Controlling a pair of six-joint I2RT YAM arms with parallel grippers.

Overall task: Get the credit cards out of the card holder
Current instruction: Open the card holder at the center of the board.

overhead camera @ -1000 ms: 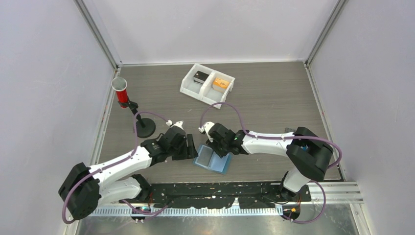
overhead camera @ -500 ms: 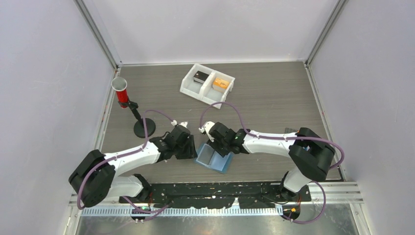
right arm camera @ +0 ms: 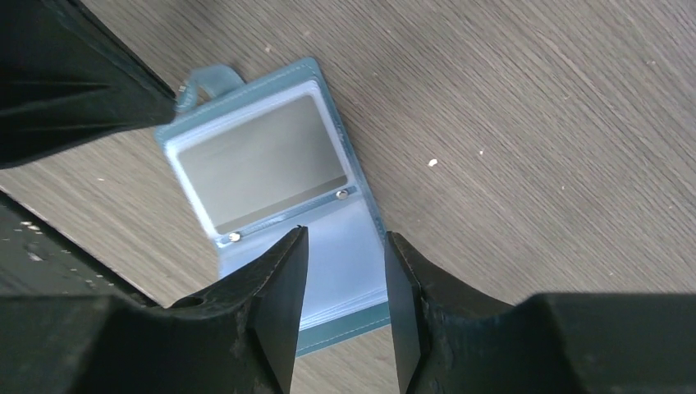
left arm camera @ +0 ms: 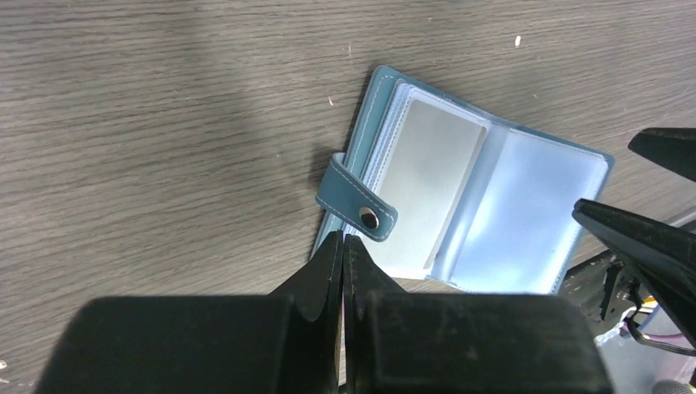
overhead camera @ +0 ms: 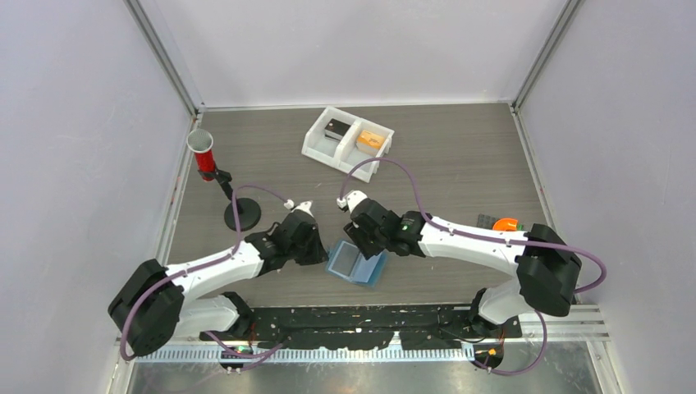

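We see the card holder (overhead camera: pixel 358 265) lying open on the table (overhead camera: pixel 460 164), toward 6 o'clock in the top view. A grey credit card (left arm camera: pixel 432 176) sits in the sleeve of the half that bears the snap strap (left arm camera: pixel 359 209); the other half shows pale sleeves. Our left gripper (left arm camera: pixel 342 240), at the holder's 9 o'clock, has its fingers pressed together, with the tips just beside the strap; we cannot tell whether they touch it. Our right gripper (right arm camera: pixel 344 236), at the holder's 12 o'clock, is spread above the pale half and pinches nothing. A white tray (overhead camera: pixel 332 160) stands at the table's 12 o'clock, well apart from the holder.
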